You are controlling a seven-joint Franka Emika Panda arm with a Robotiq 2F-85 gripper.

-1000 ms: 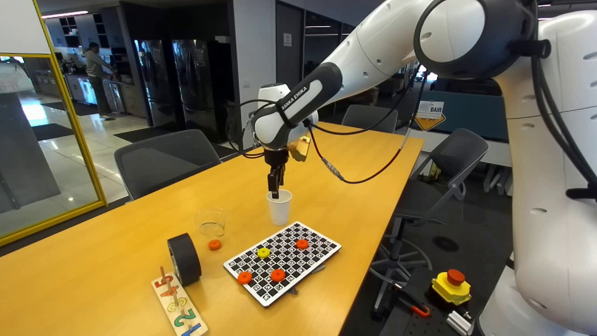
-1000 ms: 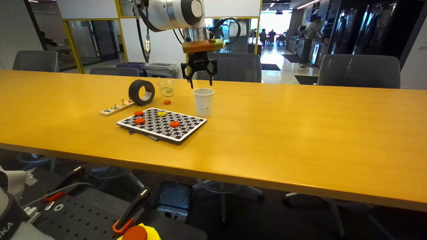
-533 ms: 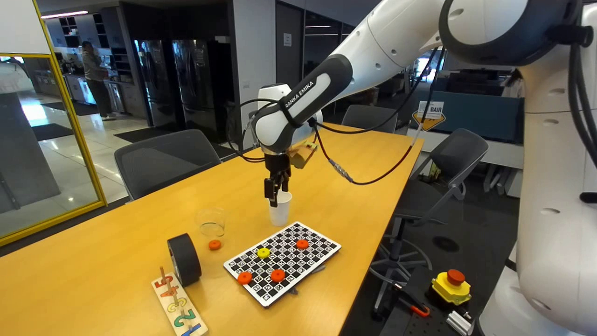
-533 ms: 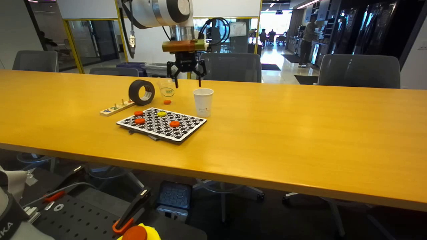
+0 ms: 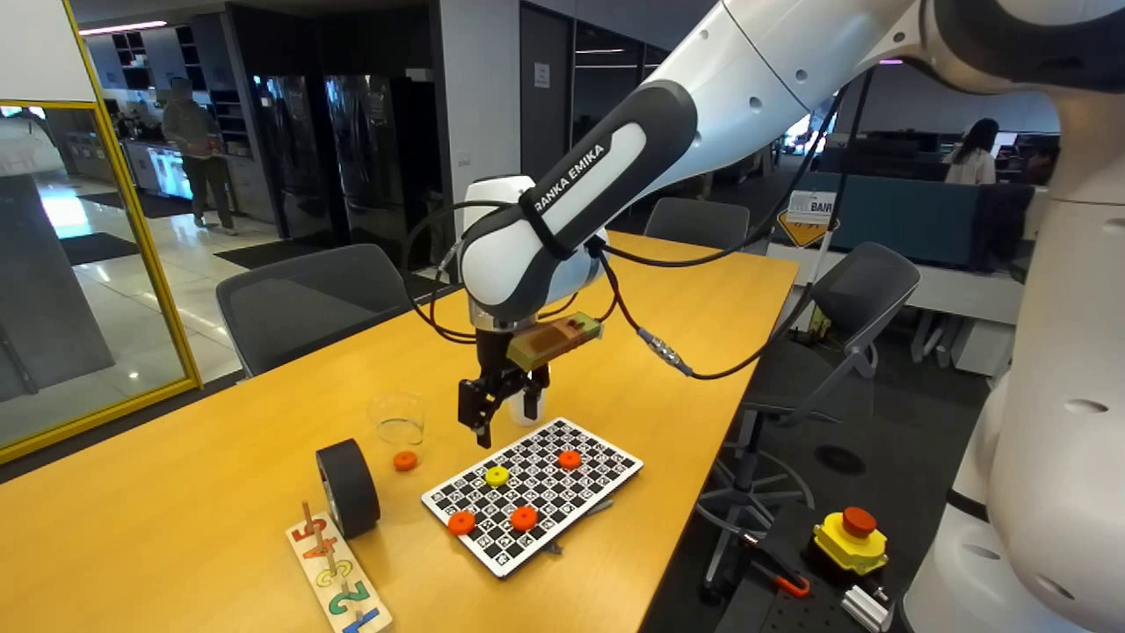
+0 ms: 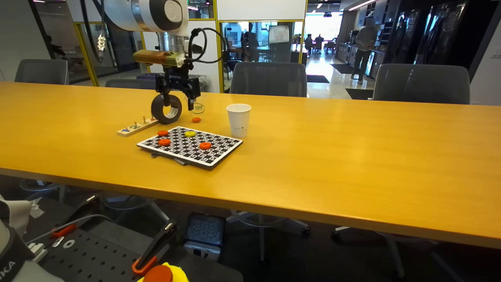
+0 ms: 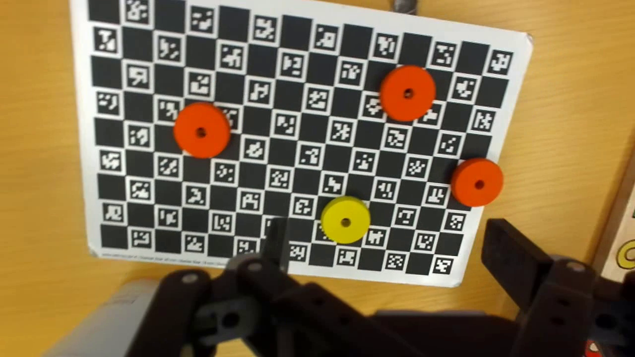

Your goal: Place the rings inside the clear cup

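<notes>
Honey-colored wood runs the length of a conference table point(image 6: 332, 164), where a checkered calibration board point(image 7: 297, 124) carries three orange-red rings point(image 7: 397, 94), one lapping its edge, and a yellow disc point(image 7: 342, 213) of like shape. Stiff, probably light and hard to damage, the rings look smooth enough to skid under an off-center touch; the surest hold would be a pinch across opposite sides of the outer rim, reaching low against the board, since the tiny center holes appear too narrow to grip. An opaque white paper cup point(image 6: 238, 121) stands near one corner of the board. Over the board's far edge, the Robotiq gripper point(image 5: 507, 428) hangs with its fingers point(image 7: 516, 260) spread wide and nothing between them. Farther back, a fourth ring point(image 5: 404, 461) shows at the foot of the clear plastic cup point(image 5: 398, 429), seemingly inside it, though the faint wall leaves room for doubt. Thin-sided and likely of little weight, that cup could buckle or tip at a knock, so each ring is best let go from directly over the opening, fingers clear of the lip. Mesh-backed chairs point(image 6: 268, 78) stand along the table's far side.
</notes>
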